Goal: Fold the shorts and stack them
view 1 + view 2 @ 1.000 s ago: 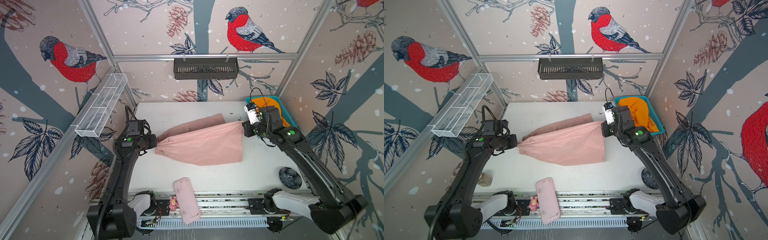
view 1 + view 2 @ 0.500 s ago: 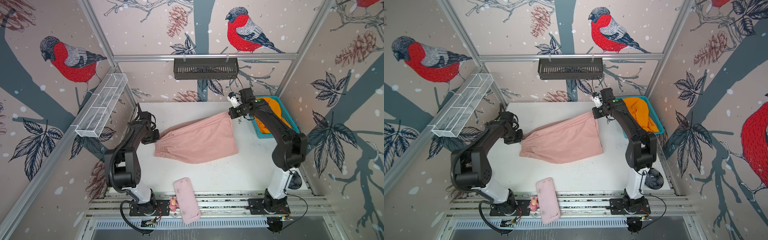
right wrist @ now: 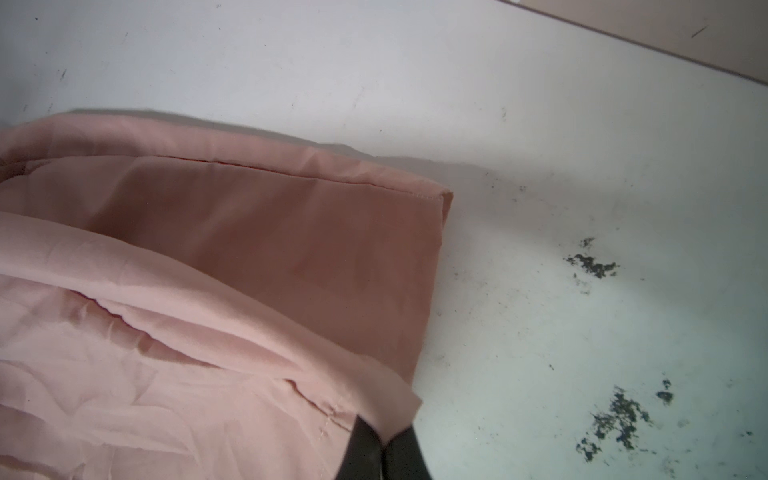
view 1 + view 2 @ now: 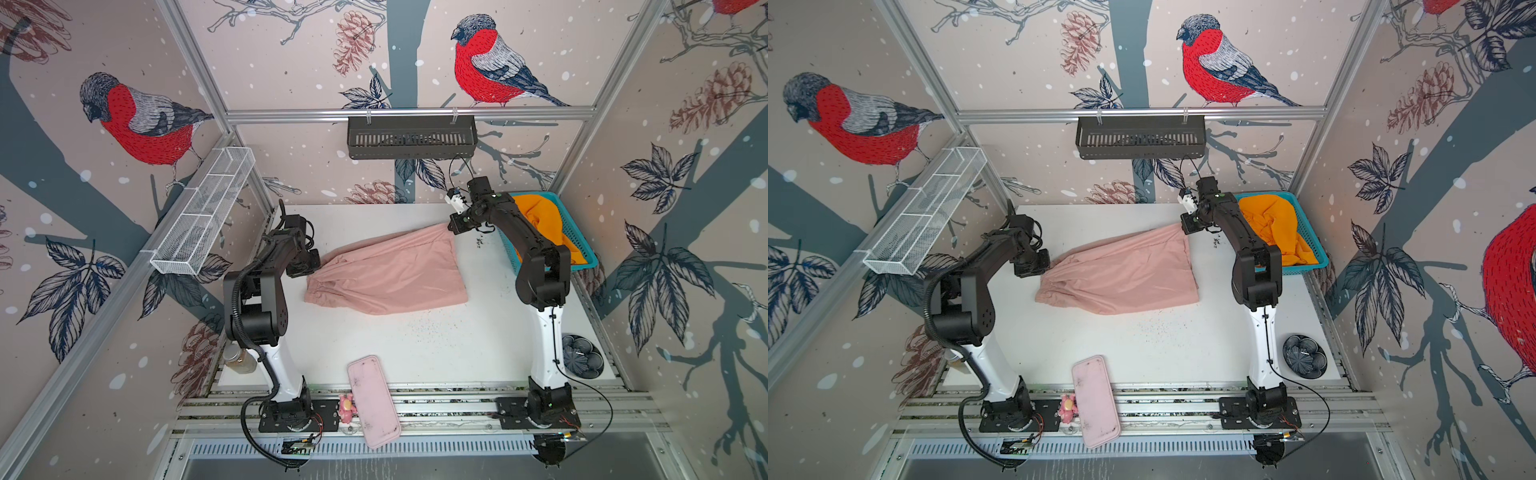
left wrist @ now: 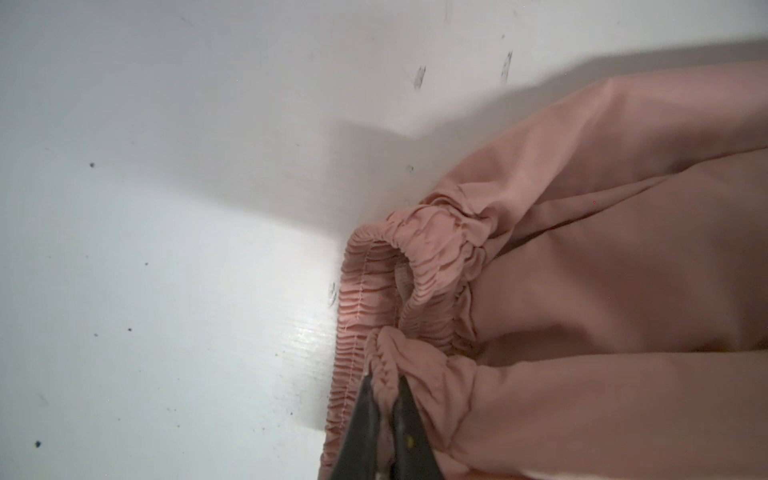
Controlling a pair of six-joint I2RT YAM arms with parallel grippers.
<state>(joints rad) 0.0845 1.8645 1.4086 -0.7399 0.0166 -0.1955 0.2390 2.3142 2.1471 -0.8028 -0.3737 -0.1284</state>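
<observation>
— On the white table [image 4: 415,345], toward its back half, we see the pink shorts [image 4: 386,274] lying spread out, waist to the left and leg hems to the right, in both top views [image 4: 1121,274].

— Agreed. From up there we can place the left gripper [image 4: 316,266] at the waist end and the right gripper [image 4: 451,226] at the far hem corner, but we cannot read how the jaws stand.

— Our wrist cameras settle that. At the left wrist we see the left gripper [image 5: 384,380] pinched tight on a bunch of the gathered waistband [image 5: 365,291]. The rest of the band curls open on the table.

— At the right wrist, the right gripper [image 3: 384,436] is clamped on the hem corner [image 3: 395,409] of the upper layer. The layer beneath lies flat, with dark smudges [image 3: 615,415] on the table beside it.

— Only the top views give us the orange shorts [image 4: 540,224], bunched in the teal basket [image 4: 579,239] at the right rear, partly behind the right arm.

— Likewise the pink tray [image 4: 374,401] at the front edge, well apart from the cloth.
</observation>
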